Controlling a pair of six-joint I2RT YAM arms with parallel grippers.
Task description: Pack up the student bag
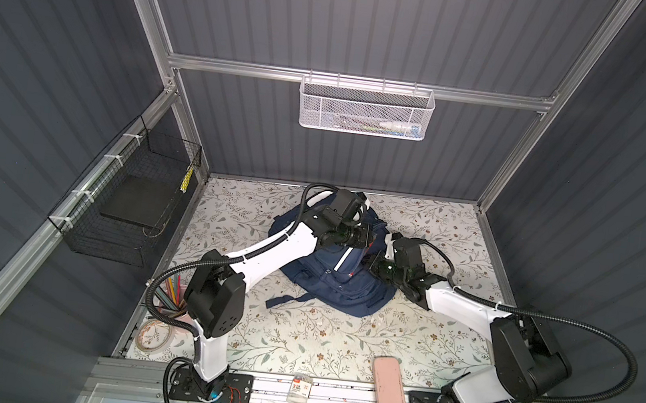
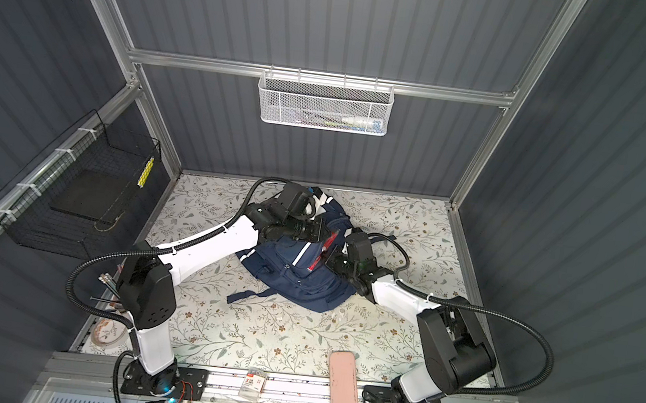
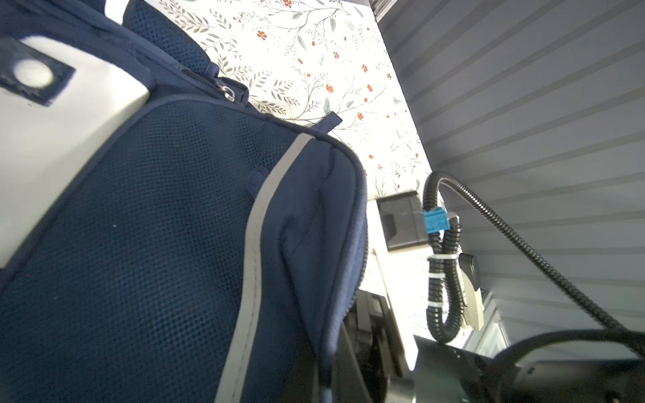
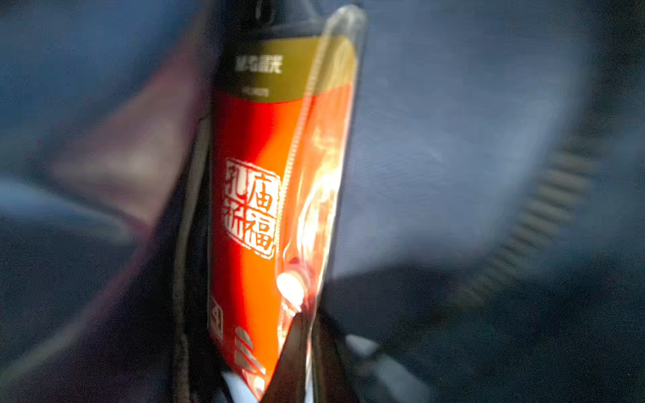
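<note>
The student bag, a navy backpack with white stripes, lies in the middle of the table in both top views. My left gripper is over its upper part and shut on the fabric edge by the zip. From the right, my right gripper is shut on the end of a red packet in a clear sleeve. The packet stands at the bag's opening, between folds of dark fabric. How deep it sits is hidden.
A pink pencil case and a small clear box with a red label lie at the front edge. A cup of pencils and a tape roll stand front left. A black wire basket and a white mesh basket hang on the walls.
</note>
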